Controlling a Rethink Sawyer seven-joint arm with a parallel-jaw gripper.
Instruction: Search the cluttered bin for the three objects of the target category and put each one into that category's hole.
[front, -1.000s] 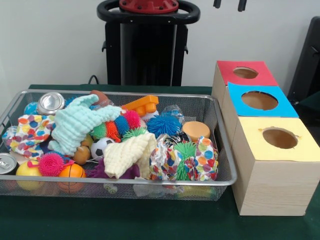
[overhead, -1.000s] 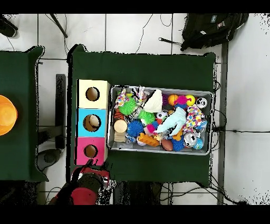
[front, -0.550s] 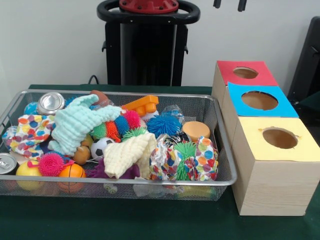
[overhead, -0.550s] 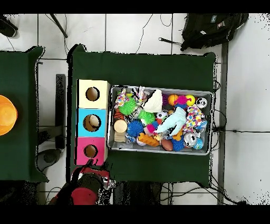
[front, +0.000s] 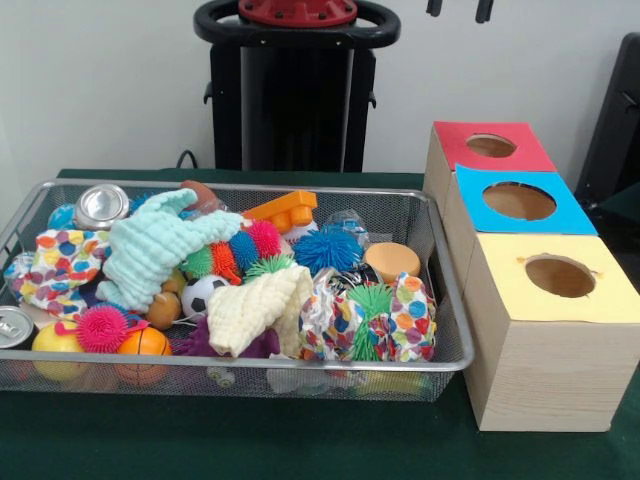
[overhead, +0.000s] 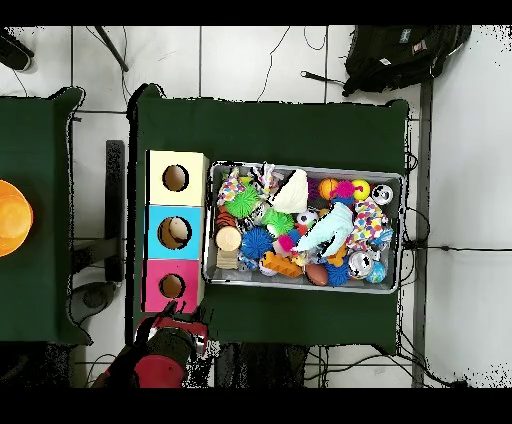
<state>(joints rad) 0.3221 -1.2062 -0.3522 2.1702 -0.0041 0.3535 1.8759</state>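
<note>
Pincer (front: 459, 9) is way up top, only two dark tips showing, so can't tell if it's open or holding anything. Bin (front: 452, 330) sits on the green table (front: 300, 445), stuffed with spiky balls, cans, cloths. Red (front: 490, 146), blue (front: 519, 201) and yellow (front: 560, 276) hole boxes stand just beside it.

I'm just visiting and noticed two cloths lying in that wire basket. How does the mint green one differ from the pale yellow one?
The mint green cloth lies toward the back left of the wire basket, draped over toys beside a silver can. The pale yellow cloth sits nearer the front, in the middle, by a small soccer ball. The green one spreads out wider with a pointed corner; the yellow one is bunched more compactly. Both look like soft, textured fabric resting on top of the clutter.
</note>
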